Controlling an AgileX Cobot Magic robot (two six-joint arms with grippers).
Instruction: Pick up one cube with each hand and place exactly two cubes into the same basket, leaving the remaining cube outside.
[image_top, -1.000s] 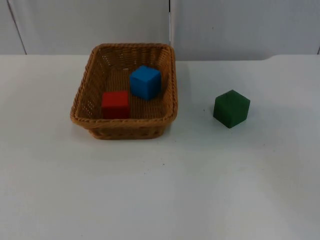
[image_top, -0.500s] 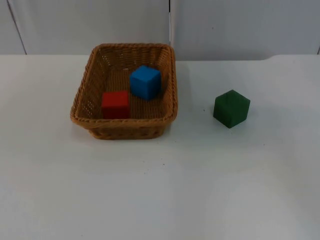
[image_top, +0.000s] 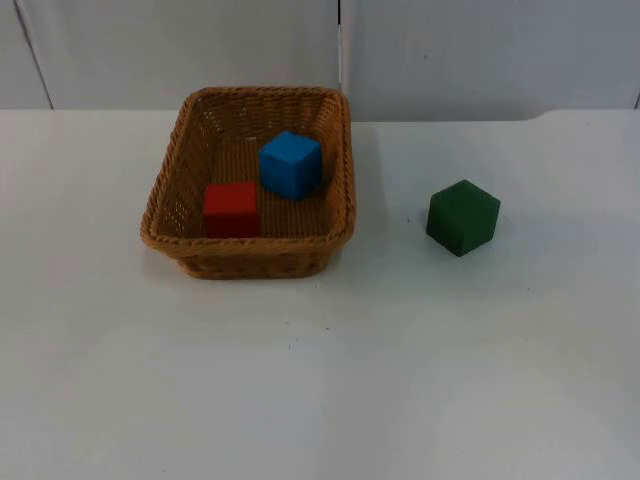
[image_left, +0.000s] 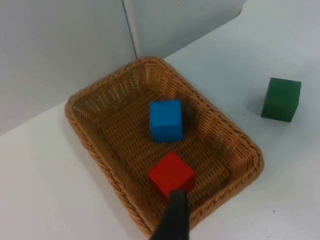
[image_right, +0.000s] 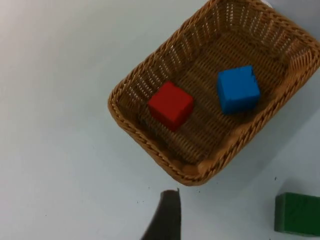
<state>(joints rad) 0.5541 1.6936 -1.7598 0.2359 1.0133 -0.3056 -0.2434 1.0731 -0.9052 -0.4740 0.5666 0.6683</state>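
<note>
Wicker basket (image_top: 188, 175) sits on the white table (image_top: 320, 380), left of centre, its long axis running from the near edge toward the grey partition wall (image_top: 480, 50). Inside we see 2 cubes: the red cube (image_top: 231, 208) near the front rim, the blue cube (image_top: 291, 164) just behind and to its right, turned slightly. Well apart to the right, the green cube (image_top: 463, 216) rests on the table with 1 corner toward us. We see 1 black fingertip per wrist view and cannot tell either claw's state.

Red cube (image_top: 231, 208), blue cube (image_top: 291, 164), green cube (image_top: 462, 217)
</note>
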